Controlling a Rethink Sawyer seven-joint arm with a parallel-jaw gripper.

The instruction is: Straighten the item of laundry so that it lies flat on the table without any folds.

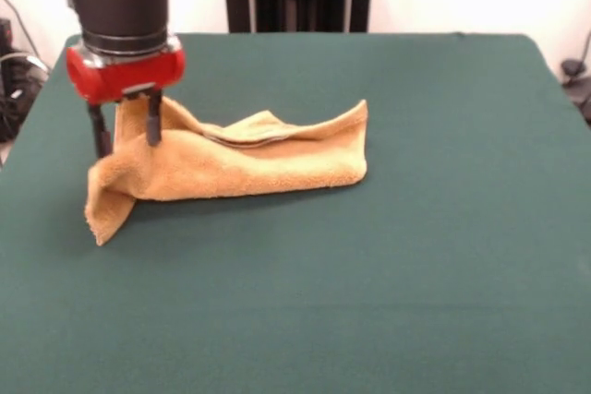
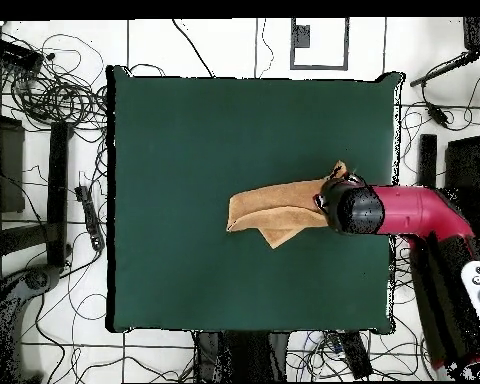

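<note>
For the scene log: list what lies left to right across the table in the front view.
Bare table → gripper, jaws astride the towel's raised end → the rest of the folded towel trailing right → bare table again.

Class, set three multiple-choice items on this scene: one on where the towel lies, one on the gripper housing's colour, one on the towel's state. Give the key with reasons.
1. In the front view, the towel lies on the table's: A left half, B right half, C front edge.
2. The gripper housing is: A blue, B red, C white.
3. The towel is: A flat, B rolled tight, C folded, one end raised.

Key: A, it sits left of centre; B, red housing above dark fingers; C, layers overlap and the end at the gripper is raised.
</note>
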